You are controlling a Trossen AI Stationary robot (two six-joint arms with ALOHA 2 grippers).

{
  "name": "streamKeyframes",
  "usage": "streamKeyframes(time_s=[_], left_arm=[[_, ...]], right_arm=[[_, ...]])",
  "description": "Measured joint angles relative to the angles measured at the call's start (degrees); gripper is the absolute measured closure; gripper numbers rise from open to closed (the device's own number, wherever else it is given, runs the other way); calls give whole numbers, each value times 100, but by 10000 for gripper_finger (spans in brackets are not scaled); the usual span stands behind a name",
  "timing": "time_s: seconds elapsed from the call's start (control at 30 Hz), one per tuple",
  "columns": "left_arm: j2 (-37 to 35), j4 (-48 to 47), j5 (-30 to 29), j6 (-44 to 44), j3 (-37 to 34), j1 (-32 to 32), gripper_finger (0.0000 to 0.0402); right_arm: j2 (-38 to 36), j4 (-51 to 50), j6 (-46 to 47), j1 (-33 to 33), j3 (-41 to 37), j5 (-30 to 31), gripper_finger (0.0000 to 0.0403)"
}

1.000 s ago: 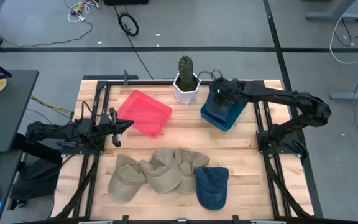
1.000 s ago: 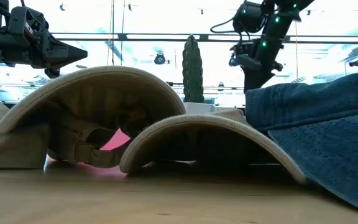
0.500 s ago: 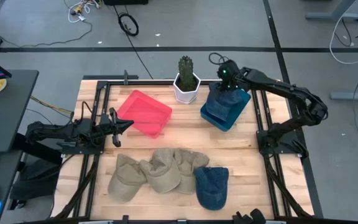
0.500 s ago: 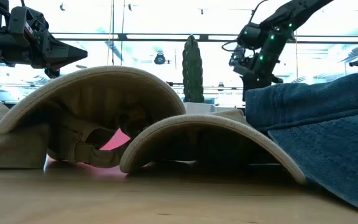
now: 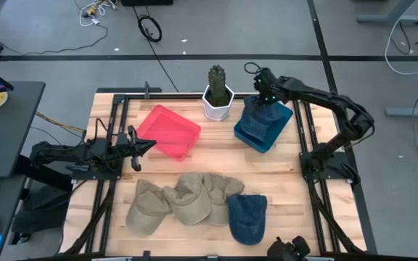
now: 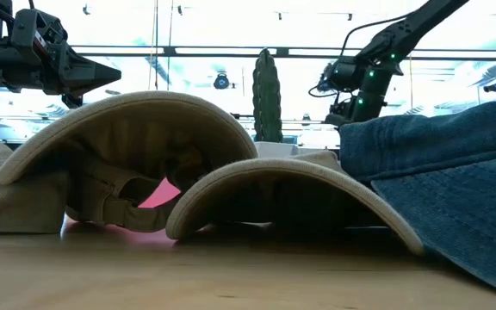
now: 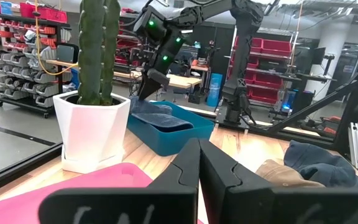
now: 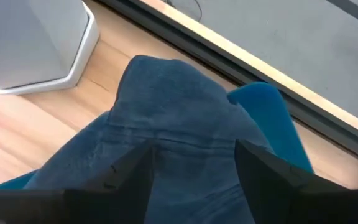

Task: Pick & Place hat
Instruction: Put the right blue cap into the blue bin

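Placement step nearly complete. The denim hat [image 5: 261, 116] lies in the blue bin [image 5: 250, 138] at the bench's far right, beside the potted cactus [image 5: 217, 93]. The right gripper [image 5: 262, 88] hovers just over the hat, jaws spread and empty. The left gripper [image 5: 142, 144] waits beside the pink tray [image 5: 167, 130], jaws closed. Next move, judged: right gripper closes on the hat and settles it deeper in the bin.

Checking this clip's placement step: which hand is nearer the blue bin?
Right. The right hand hangs over the blue bin's far edge, above the denim hat inside; the left hand waits beside the pink tray.
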Motion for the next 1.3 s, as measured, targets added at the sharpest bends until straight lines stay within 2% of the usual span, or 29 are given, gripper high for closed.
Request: streamKeyframes(time_s=[0.23,0.37,0.5,0.63,0.7,0.83,1.0,1.3], left_arm=[[0,1,0,1,0,0,396],[0,0,-2,1,0,0,396],[0,1,0,1,0,1,396],[0,2,-2,-1,0,0,396],[0,0,0,1,0,0,396],[0,0,0,0,0,1,396],[0,0,0,1,0,0,396],[0,0,0,-1,0,0,396]], right_arm=[[301,24,-119,0,1,-33,192],[388,42,-119,2,1,-65,215],[388,23,-235,17,1,-62,272],[385,-182,-274,20,1,-61,369],[385,-288,-318,56,1,-53,390],[383,-584,-226,144,1,33,380],[381,-1093,60,262,1,404,396],[381,-1066,187,358,1,424,388]])
